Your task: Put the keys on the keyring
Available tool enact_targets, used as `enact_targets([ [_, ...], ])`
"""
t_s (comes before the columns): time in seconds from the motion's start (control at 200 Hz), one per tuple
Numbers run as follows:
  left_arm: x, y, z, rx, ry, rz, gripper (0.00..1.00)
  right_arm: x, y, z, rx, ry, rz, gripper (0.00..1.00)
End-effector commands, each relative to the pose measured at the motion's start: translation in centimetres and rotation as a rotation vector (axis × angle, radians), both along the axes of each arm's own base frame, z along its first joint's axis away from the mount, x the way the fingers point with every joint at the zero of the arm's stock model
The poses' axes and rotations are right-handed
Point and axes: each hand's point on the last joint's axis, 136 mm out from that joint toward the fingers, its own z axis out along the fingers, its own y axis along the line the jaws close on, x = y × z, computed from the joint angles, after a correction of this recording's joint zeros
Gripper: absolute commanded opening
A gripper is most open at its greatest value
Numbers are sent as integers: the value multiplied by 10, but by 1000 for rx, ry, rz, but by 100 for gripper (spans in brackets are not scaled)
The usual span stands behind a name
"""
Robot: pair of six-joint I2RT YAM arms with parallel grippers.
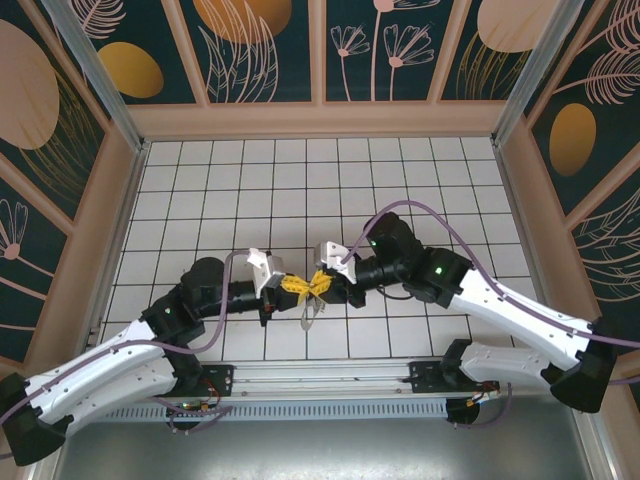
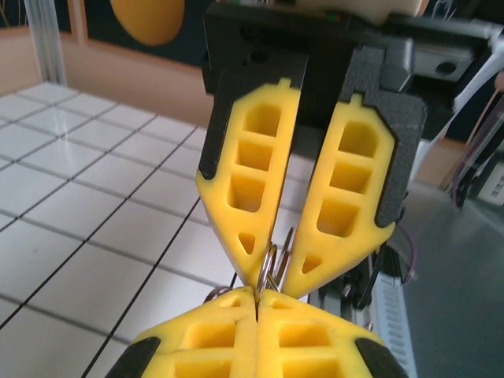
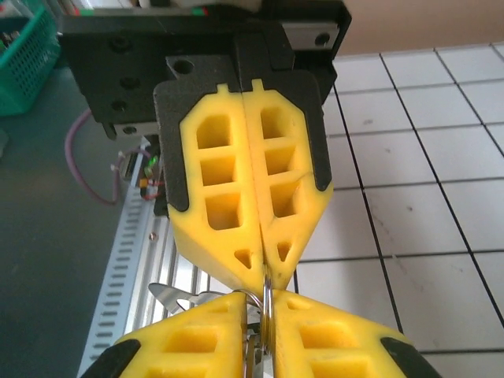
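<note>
Above the white tiled floor my two grippers meet tip to tip, the left gripper [image 1: 298,288] facing the right gripper [image 1: 322,283]. Between them stands the keyring [image 2: 275,258], a thin silvery metal loop seen edge-on. In the left wrist view my left gripper [image 2: 257,294] is shut, with the loop's edge pinched in its seam. The right gripper [image 3: 264,299] is partly open around the keyring [image 3: 268,303] from the other side. A flat silvery key [image 3: 175,294] sticks out sideways beside the right fingers. Pale metal [image 1: 309,311] hangs below the fingertips.
A slotted aluminium rail [image 1: 320,377] runs along the near edge between the arm bases. Patterned walls [image 1: 300,60] box in the tiled floor [image 1: 300,180]. A green basket [image 3: 24,63] sits off the table in the right wrist view.
</note>
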Motion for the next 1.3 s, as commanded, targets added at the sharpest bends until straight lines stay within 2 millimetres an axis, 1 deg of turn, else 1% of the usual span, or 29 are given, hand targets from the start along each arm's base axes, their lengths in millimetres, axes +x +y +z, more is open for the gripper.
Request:
enact_targets([
  [0.0,-21,2,59,-257,-90,-89,0,-5,5,11,93,6,17,16],
  [0.115,-23,4,61,-297,-91,-99,0,-7,4,18,137,2,25,12],
  [0.17,-23,3,60,-298,-86,-102,0,-8,4,20,145,4,28,7],
  [0.225,-23,1,58,-291,-79,-106,0,-7,4,21,146,3,27,0],
  [0.345,-16,-6,49,-219,-58,-97,0,-3,4,19,123,-6,12,0],
  [0.43,-6,-10,35,-111,-48,-56,0,1,4,15,71,-13,4,0],
  [0.52,2,-12,28,-17,-57,-29,16,7,7,7,1,-15,3,0],
  [0.561,5,-13,24,18,-59,-26,18,8,8,3,-26,-13,6,0],
  [0.646,8,-16,20,65,-61,-24,20,10,11,-3,-72,-1,24,0],
  [0.711,8,-17,18,75,-63,-31,18,10,13,-8,-98,7,33,0],
  [0.791,6,-18,17,68,-58,-46,5,12,14,-11,-113,10,31,0],
  [0.821,4,-18,17,60,-57,-53,0,12,14,-12,-114,12,32,0],
  [0.966,0,-15,22,10,-66,-58,0,10,13,-10,-95,18,27,0],
  [1.071,-5,-11,37,-59,-89,-61,0,8,11,-9,-63,30,19,10],
  [1.196,-13,-5,57,-180,-110,-76,0,3,9,-5,4,43,15,12],
  [1.296,-16,-1,64,-233,-117,-78,0,0,7,1,65,48,8,12],
])
